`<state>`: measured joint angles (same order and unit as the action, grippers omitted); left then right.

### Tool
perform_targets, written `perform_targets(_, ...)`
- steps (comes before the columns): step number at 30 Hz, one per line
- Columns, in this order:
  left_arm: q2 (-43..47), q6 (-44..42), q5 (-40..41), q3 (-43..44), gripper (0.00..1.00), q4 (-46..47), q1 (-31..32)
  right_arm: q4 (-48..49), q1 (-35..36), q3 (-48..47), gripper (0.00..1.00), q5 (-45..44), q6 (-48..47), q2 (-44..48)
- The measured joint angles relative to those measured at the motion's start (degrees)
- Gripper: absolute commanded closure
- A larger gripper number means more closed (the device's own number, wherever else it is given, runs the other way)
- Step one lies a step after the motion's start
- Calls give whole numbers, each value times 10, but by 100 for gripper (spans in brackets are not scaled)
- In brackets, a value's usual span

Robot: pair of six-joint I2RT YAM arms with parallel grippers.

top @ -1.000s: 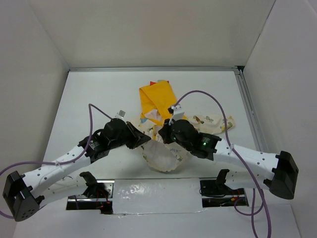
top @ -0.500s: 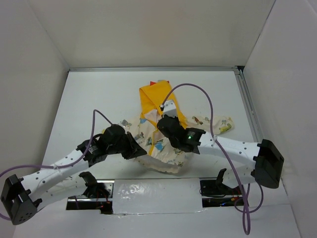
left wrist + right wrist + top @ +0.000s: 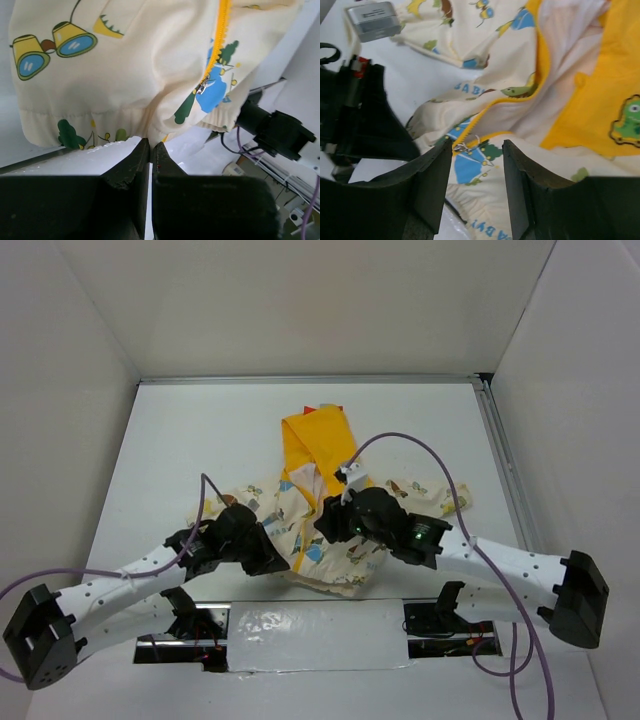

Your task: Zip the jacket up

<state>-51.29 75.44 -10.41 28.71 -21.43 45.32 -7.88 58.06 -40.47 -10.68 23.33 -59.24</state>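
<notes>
Cream jacket point(image 3: 330, 565) with cartoon prints lies spread on the white table point(image 3: 200, 430), just beyond the two arm bases. Its yellow-orange hood point(image 3: 315, 440) points toward the far wall and its hem lies nearest the arms. One sleeve point(image 3: 440, 490) stretches out to the right; the other point(image 3: 235, 502) lies bunched to the left.

Both arms reach inward and meet over the lower body of the jacket. The left gripper point(image 3: 275, 560) sits at the left side of the hem, and the right gripper point(image 3: 325, 525) hovers over the front opening near the middle.

In the left wrist view the left fingers point(image 3: 135, 165) are pressed together, their tips right at the hem's edge. Whether any fabric is pinched between them cannot be told. In the right wrist view the right gripper point(image 3: 477, 150) is released, with its fingers spread and nothing held.

The yellow zipper point(image 3: 220, 35) runs up the front. Its small metal pull point(image 3: 465, 146) lies low on the jacket, close to the hem, just inside the right gripper's left finger.
</notes>
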Motion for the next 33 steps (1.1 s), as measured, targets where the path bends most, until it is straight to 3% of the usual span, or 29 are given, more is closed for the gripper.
perform_targets(11, -96, 2, -17, -24, 100, 11, 4, 33, -2, -5, 51, 135, 43, -197)
perform_targets(19, -103, 2, -17, -23, 100, 18, 10, 86, -9, -3, 46, 210, 42, -217)
perform_targets(33, -73, 13, 2, -23, 100, 0, 14, 120, -34, -3, 41, 249, -3, -271)
